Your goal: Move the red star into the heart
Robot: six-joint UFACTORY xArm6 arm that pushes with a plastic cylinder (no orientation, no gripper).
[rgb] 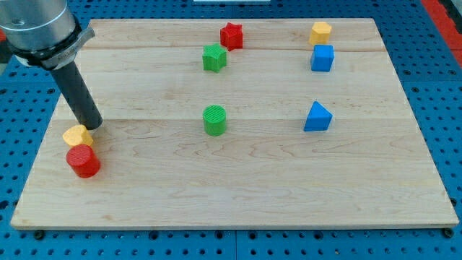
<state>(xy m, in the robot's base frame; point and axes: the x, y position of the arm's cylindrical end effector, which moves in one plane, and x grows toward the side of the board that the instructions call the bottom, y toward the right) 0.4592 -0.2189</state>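
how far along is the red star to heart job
Done: nothing that shows. The red star sits at the view's top, touching or nearly touching the green star. In hand: my tip is far off at the view's left, beside the yellow block that may be the heart, above the red cylinder. Left: reaching the star and the whole push across.

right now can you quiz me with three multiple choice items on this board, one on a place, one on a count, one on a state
1. Where is the red star-shaped block?
A. view's top
B. view's bottom
C. beside the red cylinder block

2. How many blue blocks?
A. one
B. two
C. three

3. My tip is
A. against the red star
B. beside the yellow heart-like block
C. off the wooden board

A: it sits near the top edge, by the green star-shaped block.
B: blue cube, blue triangular block.
B: tip just right of it.
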